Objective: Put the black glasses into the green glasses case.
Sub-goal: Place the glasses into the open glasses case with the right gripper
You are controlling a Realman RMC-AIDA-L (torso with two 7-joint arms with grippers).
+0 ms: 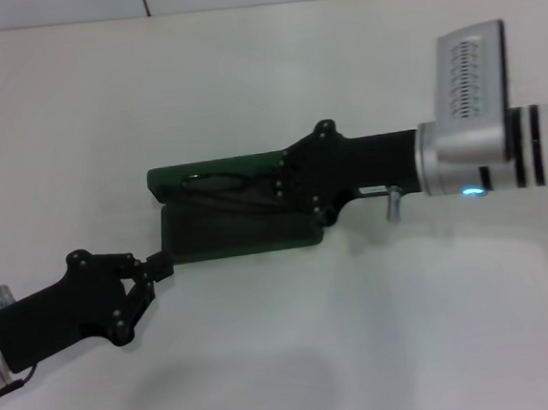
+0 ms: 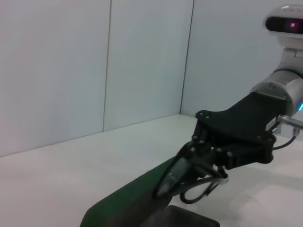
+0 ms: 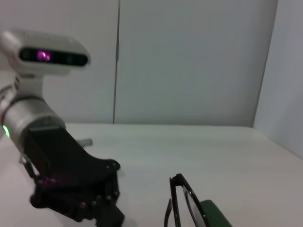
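Note:
The green glasses case (image 1: pixel 238 232) lies open mid-table, lid (image 1: pixel 171 178) toward the back. My right gripper (image 1: pixel 277 181) reaches in from the right and is shut on the black glasses (image 1: pixel 216 182), holding them over the lid's inner side. In the left wrist view the right gripper (image 2: pixel 189 170) pinches the glasses (image 2: pixel 173 177) just above the green case (image 2: pixel 128 198). My left gripper (image 1: pixel 161 266) is shut at the case's front left corner. The right wrist view shows the glasses (image 3: pixel 182 203) folded upright over the case (image 3: pixel 215 215), with the left gripper (image 3: pixel 111 215) behind.
The white table (image 1: pixel 411 346) holds nothing else. White wall panels (image 2: pixel 71 71) stand behind the table's far edge. My left wrist camera (image 3: pixel 47 54) shows in the right wrist view.

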